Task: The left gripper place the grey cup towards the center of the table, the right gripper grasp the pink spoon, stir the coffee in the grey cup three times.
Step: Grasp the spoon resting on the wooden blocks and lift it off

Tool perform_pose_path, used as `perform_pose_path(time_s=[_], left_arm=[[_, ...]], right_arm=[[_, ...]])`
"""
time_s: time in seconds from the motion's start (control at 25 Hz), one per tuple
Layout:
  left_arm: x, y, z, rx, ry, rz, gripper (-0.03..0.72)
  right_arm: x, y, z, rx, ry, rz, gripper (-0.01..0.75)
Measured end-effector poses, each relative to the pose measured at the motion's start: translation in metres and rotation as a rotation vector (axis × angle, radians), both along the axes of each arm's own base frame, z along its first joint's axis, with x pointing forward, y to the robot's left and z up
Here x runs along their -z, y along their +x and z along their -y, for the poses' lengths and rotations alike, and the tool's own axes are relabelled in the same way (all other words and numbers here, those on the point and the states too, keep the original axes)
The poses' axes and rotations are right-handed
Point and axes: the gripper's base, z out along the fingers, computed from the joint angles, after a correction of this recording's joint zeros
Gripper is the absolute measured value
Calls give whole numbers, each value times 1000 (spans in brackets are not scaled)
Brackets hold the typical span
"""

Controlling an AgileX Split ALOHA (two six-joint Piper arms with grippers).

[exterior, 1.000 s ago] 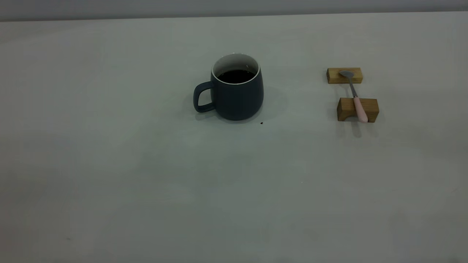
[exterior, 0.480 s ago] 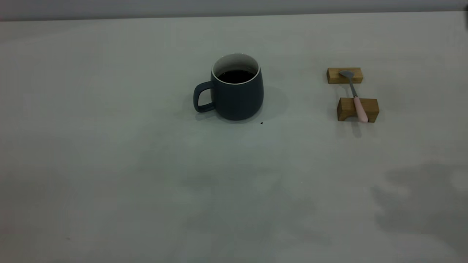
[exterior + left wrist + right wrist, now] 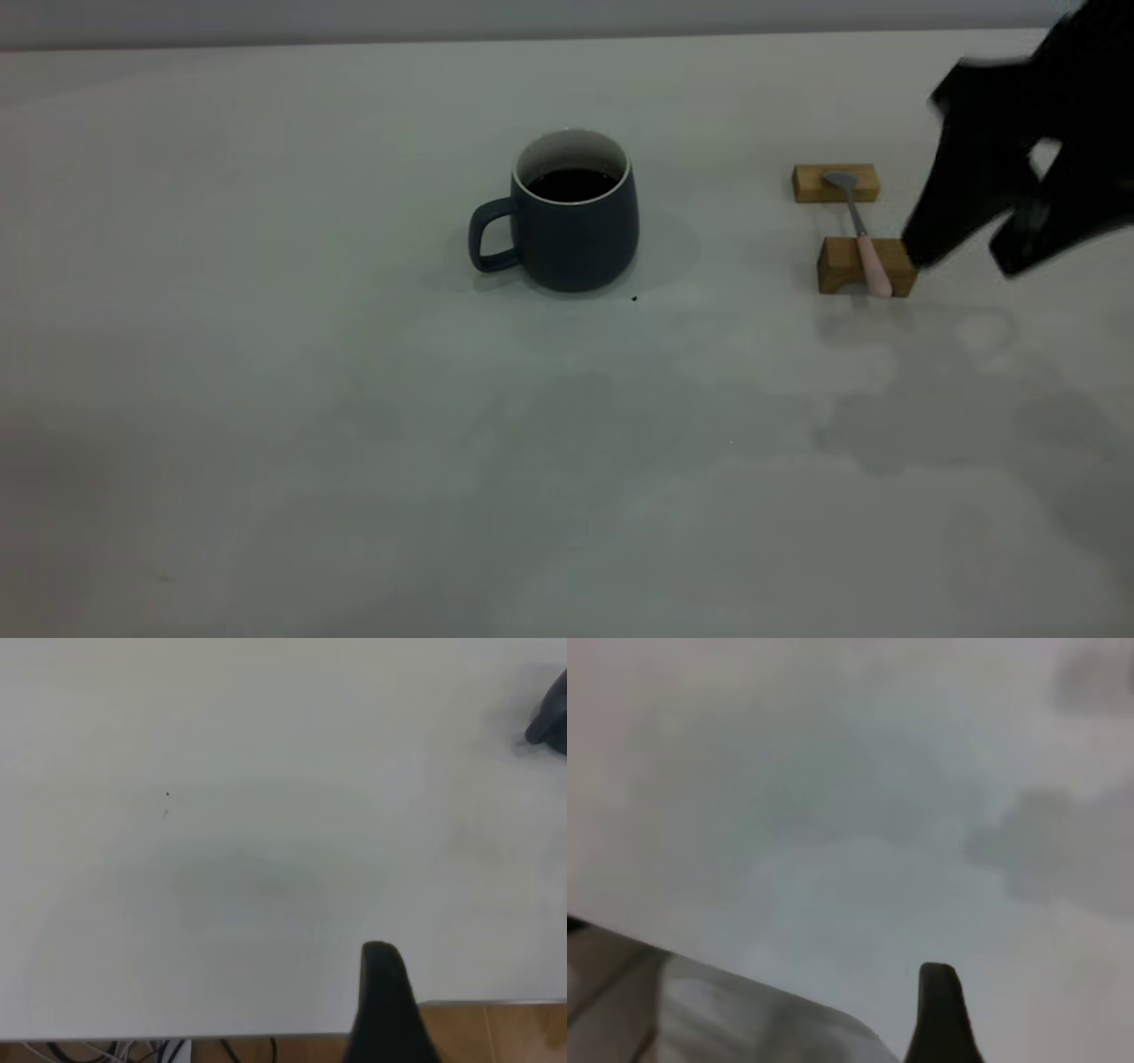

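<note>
In the exterior view we see the grey cup (image 3: 573, 217) standing upright near the middle of the desk (image 3: 266, 399), its loop handle pointing toward the view's left and its open mouth facing up. The coffee (image 3: 572, 183) lies dark and flat inside it, below the white rim. A tiny dark speck (image 3: 633, 299) sits on the desk just beside the cup's base.

Well to the right of the cup, the pink spoon (image 3: 861, 237) bridges two wooden blocks. Its long axis runs roughly from far to near, tilted a little: the grey bowl rests on the far block (image 3: 834, 182), and the pink handle lies over the near block (image 3: 865, 266) with its tip pointing toward the near edge.

The right end effector (image 3: 961, 252) enters from the upper right as a blurred black shape. Its two fingers point down and to the left with a clear gap between them; the nearer fingertip is just beside the near block's right end. Nothing is held.

In the left wrist view we find only bare desk, one black finger (image 3: 386, 1005) of the left end effector and a dark shape at the edge; we cannot tell how its fingers stand.

The right wrist view gives blurred desk and one black finger (image 3: 941, 1014).
</note>
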Motion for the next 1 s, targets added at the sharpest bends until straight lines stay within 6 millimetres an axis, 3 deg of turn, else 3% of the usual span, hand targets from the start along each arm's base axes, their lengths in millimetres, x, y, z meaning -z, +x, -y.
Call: perform_pose_path(time_s=[0.2,0.4,0.76,1.0], left_arm=[[0,0,0,0,0,0,567],[0,0,0,1,1,0,567],[0,0,0,1,1,0,567],[0,0,0,1,1,1,567]], right_arm=[[33,19,2,53,-82,-107,588],[54,46,-2,37,-127,-110,588],[75,98,-8,15,-181,-139,570],[82,111,-15,2,-175,-161,568]])
